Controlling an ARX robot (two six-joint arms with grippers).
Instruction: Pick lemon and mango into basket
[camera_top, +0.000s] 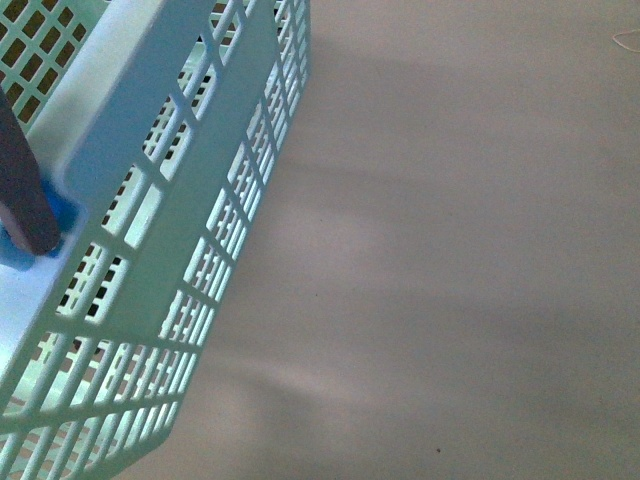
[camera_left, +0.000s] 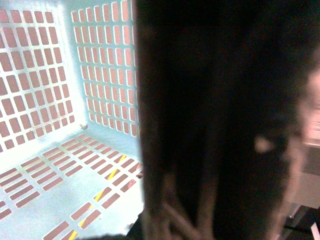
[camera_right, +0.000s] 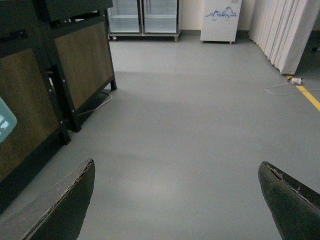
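The light turquoise basket (camera_top: 190, 190) fills the left of the front view, lifted and tilted, its slotted side wall facing me. My left gripper (camera_top: 35, 225) is shut on the basket at its rim, with a dark finger and blue pad showing. In the left wrist view the basket's slotted floor and walls (camera_left: 60, 100) show, with no fruit on the visible floor; a dark blurred shape covers the right half. My right gripper (camera_right: 177, 197) is open and empty above bare grey floor. No lemon or mango is in view.
Grey floor (camera_top: 450, 250) spreads right of the basket. In the right wrist view a dark wood-panelled cabinet (camera_right: 55, 85) stands at the left, glass-door fridges (camera_right: 142, 17) at the far wall, white curtains (camera_right: 285, 30) and a yellow floor line (camera_right: 310, 97) at the right.
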